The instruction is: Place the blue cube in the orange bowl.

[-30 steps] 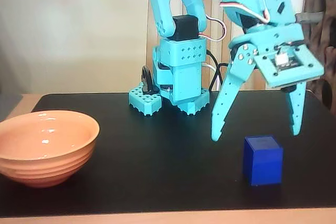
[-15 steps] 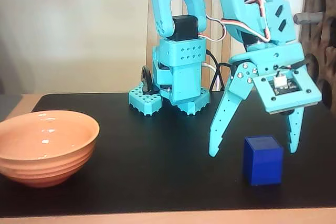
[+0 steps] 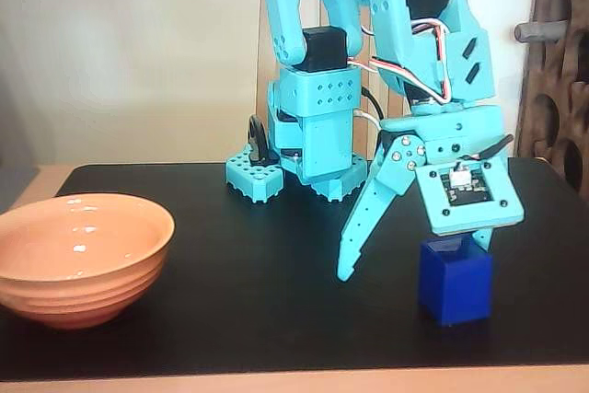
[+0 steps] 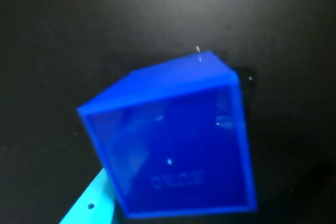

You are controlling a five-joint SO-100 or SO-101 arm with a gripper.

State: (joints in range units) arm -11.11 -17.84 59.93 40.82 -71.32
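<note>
— What's the setting?
— A matte black table before a cream wall; glossy, ridged bowl at its left edge.
— And the cube?
— On the table at right, under the gripper, whose jaws are spread wide. The wrist view shows its open, hollow top, slightly blurred.

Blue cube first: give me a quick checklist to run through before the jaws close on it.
1. Jaws open: ok, the gripper is spread wide in the fixed view.
2. Blue cube between the jaws: cannot tell; one finger stands clear to its left, the other is mostly hidden behind the cube.
3. Cube under the wrist camera: ok, it fills the wrist view.
4. Cube flat on the black mat: ok.
5. Orange bowl upright and empty: ok.
</note>
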